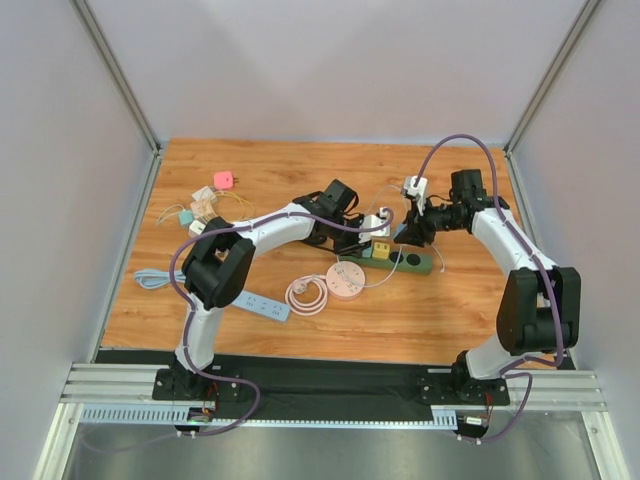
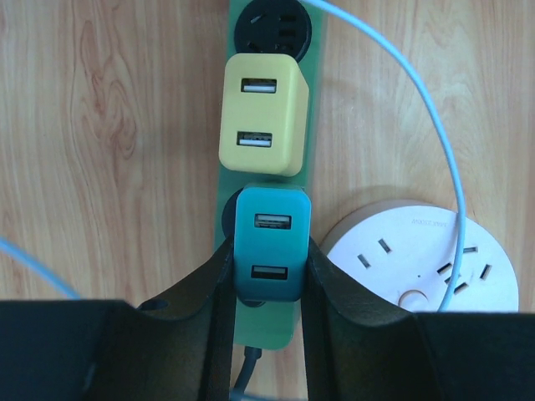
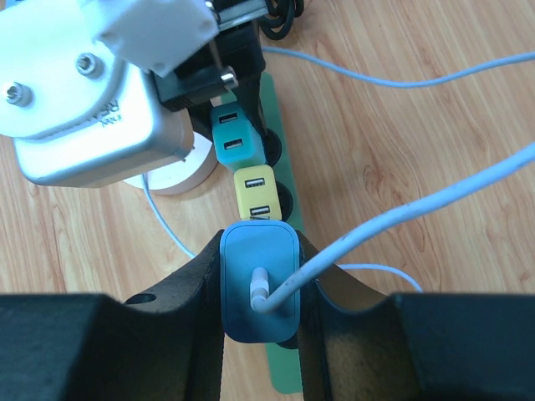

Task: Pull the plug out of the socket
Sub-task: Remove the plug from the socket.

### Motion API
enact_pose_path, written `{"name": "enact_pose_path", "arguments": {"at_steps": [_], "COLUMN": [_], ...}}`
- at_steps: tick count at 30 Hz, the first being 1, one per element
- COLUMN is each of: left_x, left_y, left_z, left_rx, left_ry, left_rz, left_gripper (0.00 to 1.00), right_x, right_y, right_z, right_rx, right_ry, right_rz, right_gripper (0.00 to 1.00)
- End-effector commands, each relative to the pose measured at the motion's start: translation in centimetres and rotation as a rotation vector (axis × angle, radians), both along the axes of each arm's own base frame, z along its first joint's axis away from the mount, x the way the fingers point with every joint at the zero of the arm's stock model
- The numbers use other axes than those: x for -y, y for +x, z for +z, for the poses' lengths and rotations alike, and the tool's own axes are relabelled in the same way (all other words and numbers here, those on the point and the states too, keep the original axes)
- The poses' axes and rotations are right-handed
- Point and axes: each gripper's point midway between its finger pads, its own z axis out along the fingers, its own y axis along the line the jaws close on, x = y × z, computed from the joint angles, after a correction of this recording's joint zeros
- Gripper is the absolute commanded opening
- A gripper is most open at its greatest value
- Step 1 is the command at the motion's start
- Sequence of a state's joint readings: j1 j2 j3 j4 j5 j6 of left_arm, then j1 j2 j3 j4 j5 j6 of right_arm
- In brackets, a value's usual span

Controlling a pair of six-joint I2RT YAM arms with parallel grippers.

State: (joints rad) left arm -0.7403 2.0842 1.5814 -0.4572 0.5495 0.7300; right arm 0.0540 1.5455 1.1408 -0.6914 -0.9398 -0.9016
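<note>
teal charger (image 2: 269, 244) in green strip (image 2: 267, 327)

Round pink socket (image 1: 347, 281) beside coiled cable (image 1: 306, 296); blue strip (image 1: 262, 305) nearby.

Tiny print on round socket (image 2: 435, 223), illegible

The arms (image 1: 275, 225) are made of white links and black joints; purple cables (image 1: 452, 139) are run along them.
</note>
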Motion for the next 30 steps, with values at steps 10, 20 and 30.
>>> {"name": "enact_pose_path", "arguments": {"at_steps": [10, 20, 30], "left_x": [2.7, 3.3, -3.3], "left_y": [1.2, 1.3, -1.1], "left_z": [4.6, 14.0, 23.7], "left_rx": [0.012, 0.107, 0.328], "left_ry": [-0.185, -0.416, -0.522], "left_rz": [0.095, 0.147, 0.291], "left_gripper": [0.44, 0.78, 1.0], "right_x": [-0.8, -0.6, -1.1], "right_y": [1.4, 1.8, 2.2], "right_z": [4.0, 5.5, 13.5], "right_rx": [-0.002, 0.021, 0.105], "right_ry": [0.108, 0.092, 0.092], "right_rz": [-0.049, -0.068, -0.05], "right_gripper": [0.0, 0.0, 0.0]}}
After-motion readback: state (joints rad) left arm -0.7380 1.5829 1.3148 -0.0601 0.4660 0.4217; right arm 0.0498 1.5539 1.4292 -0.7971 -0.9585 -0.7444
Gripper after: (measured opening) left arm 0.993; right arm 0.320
